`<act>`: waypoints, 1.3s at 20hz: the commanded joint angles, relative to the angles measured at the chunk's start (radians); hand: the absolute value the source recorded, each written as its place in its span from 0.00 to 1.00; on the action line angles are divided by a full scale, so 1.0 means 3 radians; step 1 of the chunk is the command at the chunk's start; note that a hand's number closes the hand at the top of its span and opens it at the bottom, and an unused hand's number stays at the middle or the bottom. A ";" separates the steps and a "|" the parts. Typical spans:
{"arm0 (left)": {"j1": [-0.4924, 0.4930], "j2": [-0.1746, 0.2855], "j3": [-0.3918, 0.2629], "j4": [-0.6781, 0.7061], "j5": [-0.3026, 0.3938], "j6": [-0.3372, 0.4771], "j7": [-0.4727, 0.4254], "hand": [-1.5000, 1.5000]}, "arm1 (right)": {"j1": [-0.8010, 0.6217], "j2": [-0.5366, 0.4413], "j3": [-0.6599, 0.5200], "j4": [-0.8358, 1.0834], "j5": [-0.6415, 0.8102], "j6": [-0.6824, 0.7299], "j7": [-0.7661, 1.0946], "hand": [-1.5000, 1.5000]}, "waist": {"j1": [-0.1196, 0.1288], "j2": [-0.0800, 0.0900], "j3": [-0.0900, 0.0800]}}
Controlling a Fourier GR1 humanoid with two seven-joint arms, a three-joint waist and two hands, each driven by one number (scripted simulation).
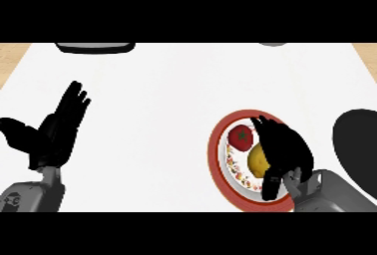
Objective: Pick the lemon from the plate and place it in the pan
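A yellow lemon (257,158) lies on a red-rimmed plate (215,154) at the lower right, beside a red tomato (241,135). My right hand (285,149) hangs over the plate with fingers curved, covering the lemon's right side; the thumb points down along the lemon's lower edge. The black pan (358,142) shows at the right edge, partly cut off. My left hand (57,130) rests open at the left, fingers up, far from the plate.
A dark grey object (95,47) sits at the counter's far edge, upper left. Another small grey object (273,44) peeks in at the top right. Wooden surface shows at both upper corners beyond the white counter (162,109).
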 commanded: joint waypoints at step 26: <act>0.0023 -0.0110 0.0422 -0.0040 -0.0112 -0.0396 0.0084 0.50 | 0.0257 0.0776 -0.0687 0.1118 0.1237 -0.0114 -0.1350 1.00 | -0.0004 0.0001 0.0002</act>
